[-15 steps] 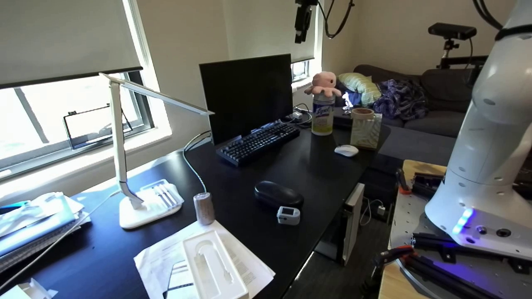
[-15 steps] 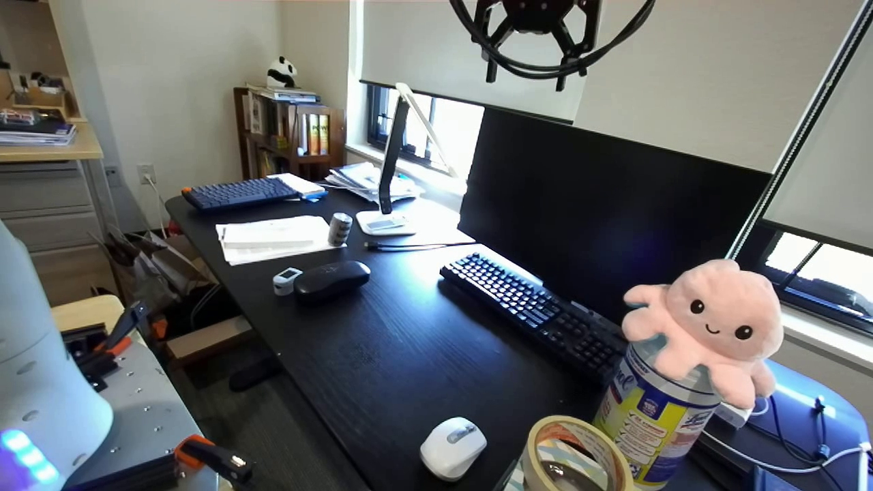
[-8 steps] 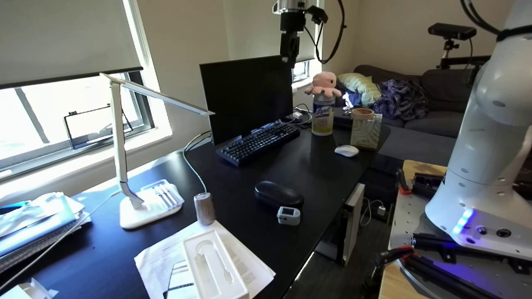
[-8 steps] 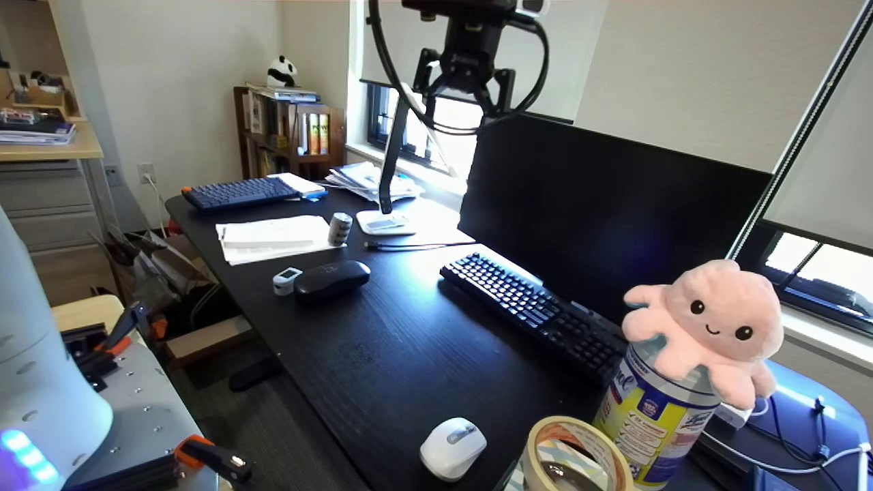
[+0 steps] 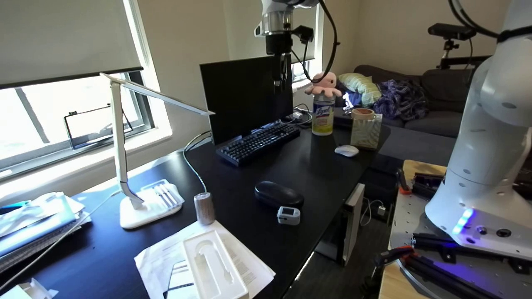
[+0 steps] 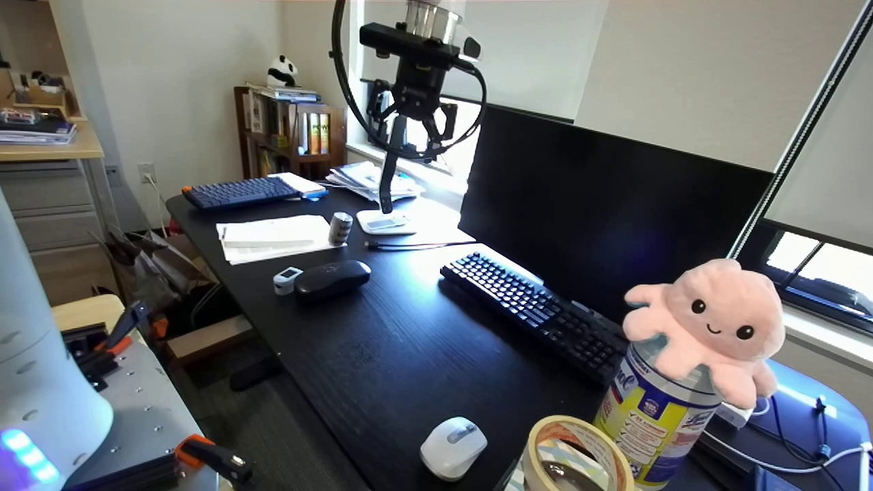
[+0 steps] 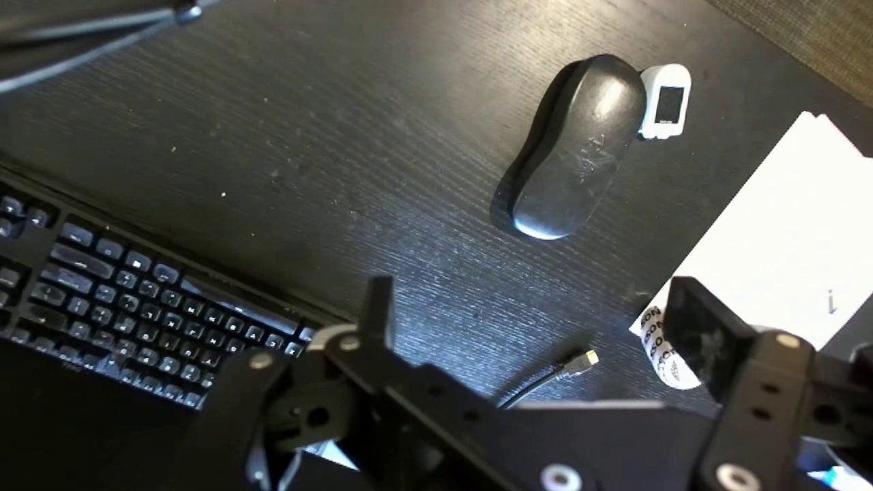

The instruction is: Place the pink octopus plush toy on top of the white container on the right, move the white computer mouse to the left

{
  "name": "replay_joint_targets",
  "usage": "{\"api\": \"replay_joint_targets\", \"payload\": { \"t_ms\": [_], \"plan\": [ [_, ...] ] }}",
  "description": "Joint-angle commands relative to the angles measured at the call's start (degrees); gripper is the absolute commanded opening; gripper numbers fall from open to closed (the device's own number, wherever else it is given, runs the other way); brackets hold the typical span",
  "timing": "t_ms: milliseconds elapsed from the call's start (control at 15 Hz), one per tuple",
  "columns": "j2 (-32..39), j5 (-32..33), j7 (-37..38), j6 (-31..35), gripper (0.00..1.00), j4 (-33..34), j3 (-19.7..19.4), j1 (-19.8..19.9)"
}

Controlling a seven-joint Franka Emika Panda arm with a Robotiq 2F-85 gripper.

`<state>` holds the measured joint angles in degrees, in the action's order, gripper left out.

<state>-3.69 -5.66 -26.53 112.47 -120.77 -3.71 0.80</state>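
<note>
Jaws spread wide, holding nothing, upper centre in both exterior views. In exterior view, plush (smile showing) atop can, lower right; mouse on bench, bottom centre.

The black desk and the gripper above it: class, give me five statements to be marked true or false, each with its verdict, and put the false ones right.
1. The pale-pink round-headed plush octopus sits on the white cylindrical container with a blue and yellow label. True.
2. The black two-fingered gripper stands open. True.
3. The gripper touches the octopus. False: they are clearly apart.
4. The smooth white oval computer mouse lies on the flat black desk. True.
5. The mouse is between the gripper's jaws. False: the jaws are empty, and the mouse is on the desk.
</note>
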Motion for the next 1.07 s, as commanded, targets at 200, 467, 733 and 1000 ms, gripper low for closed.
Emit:
{"api": "replay_joint_targets", "payload": {
  "t_ms": [200,467,733,1000],
  "plan": [
    [0.76,-0.21,-1.34,-1.04,1.00,0.15,-0.06,0.43],
    [-1.17,1.05,0.10,0.10,1.00,-5.88,-1.34,2.04],
    [-5.44,1.79,-0.75,2.70,1.00,-14.10,-5.56,5.76],
    [-10.24,5.75,-2.25,1.97,1.00,-18.33,-10.25,9.78]
  ]
}}
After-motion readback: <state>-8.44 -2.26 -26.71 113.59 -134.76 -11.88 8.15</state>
